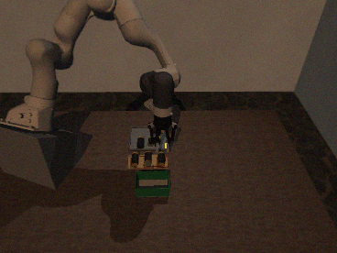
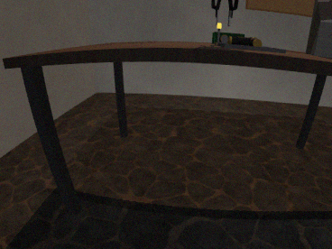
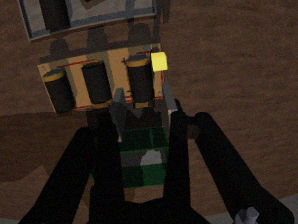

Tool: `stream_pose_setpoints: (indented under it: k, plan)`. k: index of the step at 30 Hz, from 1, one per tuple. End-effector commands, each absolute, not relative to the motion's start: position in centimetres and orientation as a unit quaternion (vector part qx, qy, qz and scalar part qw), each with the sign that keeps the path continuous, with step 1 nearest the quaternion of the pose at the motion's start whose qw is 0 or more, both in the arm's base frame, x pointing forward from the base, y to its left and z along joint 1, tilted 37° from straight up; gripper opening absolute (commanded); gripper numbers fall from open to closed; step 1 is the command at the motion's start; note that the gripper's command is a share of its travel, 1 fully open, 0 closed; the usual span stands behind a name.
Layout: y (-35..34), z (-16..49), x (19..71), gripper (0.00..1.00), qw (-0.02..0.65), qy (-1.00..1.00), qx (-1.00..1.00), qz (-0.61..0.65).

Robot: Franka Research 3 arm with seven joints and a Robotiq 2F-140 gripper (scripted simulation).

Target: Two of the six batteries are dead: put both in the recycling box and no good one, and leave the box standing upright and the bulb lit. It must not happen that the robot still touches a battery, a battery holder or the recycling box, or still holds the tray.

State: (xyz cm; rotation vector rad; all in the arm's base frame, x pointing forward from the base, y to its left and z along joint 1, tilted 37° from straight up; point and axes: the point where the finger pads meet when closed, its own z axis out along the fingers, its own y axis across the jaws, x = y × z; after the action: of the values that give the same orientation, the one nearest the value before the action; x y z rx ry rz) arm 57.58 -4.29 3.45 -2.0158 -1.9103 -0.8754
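Observation:
My gripper (image 1: 162, 138) (image 2: 223, 20) (image 3: 143, 95) is partly open and empty, its fingertips above the right end of the tan holder (image 1: 141, 160) (image 3: 76, 80). The holder carries a left battery (image 1: 135, 159) (image 3: 61, 92), a middle battery (image 1: 147, 159) (image 3: 97, 82) and a right battery (image 1: 161, 159) (image 3: 141, 82). The bulb (image 1: 165, 146) (image 2: 219, 25) (image 3: 159, 61) glows yellow at its right end. A dark battery (image 1: 140, 142) (image 3: 54, 14) lies in the grey tray (image 1: 132, 137) (image 3: 90, 29). The green box (image 1: 152, 192) (image 3: 142, 176) stands upright; no battery is discernible inside.
The tray lies behind the holder, and the box is in front of it. A dark shape in the tray's right part is too unclear to identify. The arm's grey pedestal (image 1: 29, 156) stands at the left. Fingers and shadows partly obscure the box in the wrist view.

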Motion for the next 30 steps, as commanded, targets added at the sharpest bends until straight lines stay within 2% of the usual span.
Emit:
stream_pose_setpoints:
  k: [1, 17, 23, 30]
  plan:
    - [-4.4, 3.4, 57.4, 0.29, 0.117, -0.650, -0.690, -0.298]
    - [-4.4, 3.5, 57.4, 0.29, 0.117, -0.650, -0.690, -0.298]
    - [-6.5, 6.6, 56.4, 0.29, 0.117, -0.650, -0.690, -0.298]
    - [-6.7, 6.8, 56.3, 0.29, 0.117, -0.650, -0.690, -0.298]
